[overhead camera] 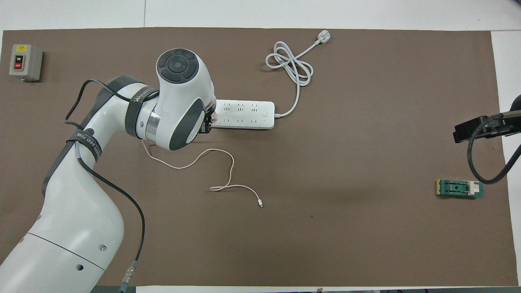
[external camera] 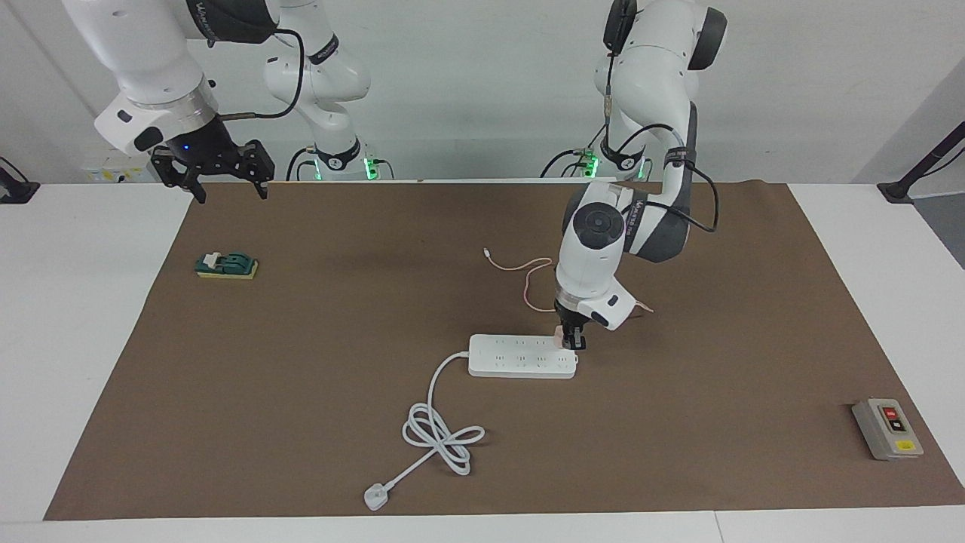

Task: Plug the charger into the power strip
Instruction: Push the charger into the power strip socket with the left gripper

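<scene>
Left gripper [external camera: 573, 341], clamped on the charger [external camera: 559, 336], sits at the power strip [external camera: 520, 356], needing a straight push down; right gripper [external camera: 224, 178] waits, unclenched.

A: Power strip [external camera: 522, 356]?
B: Long flat white bar, lying level mid-frame in the facing view; thick white cord looped at lower left.
A: Charger [external camera: 559, 336]?
B: Small pale pink cube at the strip's right end; thin pink cable trailing toward upper centre.

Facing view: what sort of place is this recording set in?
Likely a robotics lab bench: two white arms fixed at a table covered by a brown mat, with test props such as a power strip and a grey button box.
</scene>
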Tool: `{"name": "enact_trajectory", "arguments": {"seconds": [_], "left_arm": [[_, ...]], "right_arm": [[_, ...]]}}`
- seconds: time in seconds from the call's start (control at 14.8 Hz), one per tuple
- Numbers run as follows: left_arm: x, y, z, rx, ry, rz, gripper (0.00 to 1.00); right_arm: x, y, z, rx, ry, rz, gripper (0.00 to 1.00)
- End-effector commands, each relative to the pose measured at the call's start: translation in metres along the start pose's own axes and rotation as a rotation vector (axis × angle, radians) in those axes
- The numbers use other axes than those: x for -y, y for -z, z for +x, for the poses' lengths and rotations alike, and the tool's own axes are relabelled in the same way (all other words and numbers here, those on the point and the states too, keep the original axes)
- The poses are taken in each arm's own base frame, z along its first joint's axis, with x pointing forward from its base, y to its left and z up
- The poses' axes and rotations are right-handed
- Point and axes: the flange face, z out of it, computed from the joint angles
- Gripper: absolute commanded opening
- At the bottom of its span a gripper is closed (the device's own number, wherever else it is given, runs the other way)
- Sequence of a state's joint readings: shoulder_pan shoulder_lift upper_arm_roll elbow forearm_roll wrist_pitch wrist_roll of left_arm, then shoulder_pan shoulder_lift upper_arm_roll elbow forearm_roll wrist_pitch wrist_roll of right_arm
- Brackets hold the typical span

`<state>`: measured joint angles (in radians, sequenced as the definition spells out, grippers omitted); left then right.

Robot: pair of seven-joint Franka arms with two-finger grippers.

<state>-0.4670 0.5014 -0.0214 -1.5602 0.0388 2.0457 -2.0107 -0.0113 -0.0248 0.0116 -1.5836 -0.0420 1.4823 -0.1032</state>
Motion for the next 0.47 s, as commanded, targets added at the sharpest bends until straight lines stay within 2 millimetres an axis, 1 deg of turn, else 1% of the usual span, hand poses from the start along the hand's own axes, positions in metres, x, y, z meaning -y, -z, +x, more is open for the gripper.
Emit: {"name": "enact_trajectory", "arguments": {"seconds": [0.0,0.41], "left_arm": [[0.008,-0.0043,-0.0006,0.016,0.014,0.005,0.0],[0.01,-0.0064,-0.0022,0.02,0.018,0.014,0.0]], "right_arm": [[-0.0024,0.0012,-0.0011,0.012,0.014,-0.004,1.0],[-0.0022,0.0005,-0.0022,0.015,0.014,-0.004,1.0]]}}
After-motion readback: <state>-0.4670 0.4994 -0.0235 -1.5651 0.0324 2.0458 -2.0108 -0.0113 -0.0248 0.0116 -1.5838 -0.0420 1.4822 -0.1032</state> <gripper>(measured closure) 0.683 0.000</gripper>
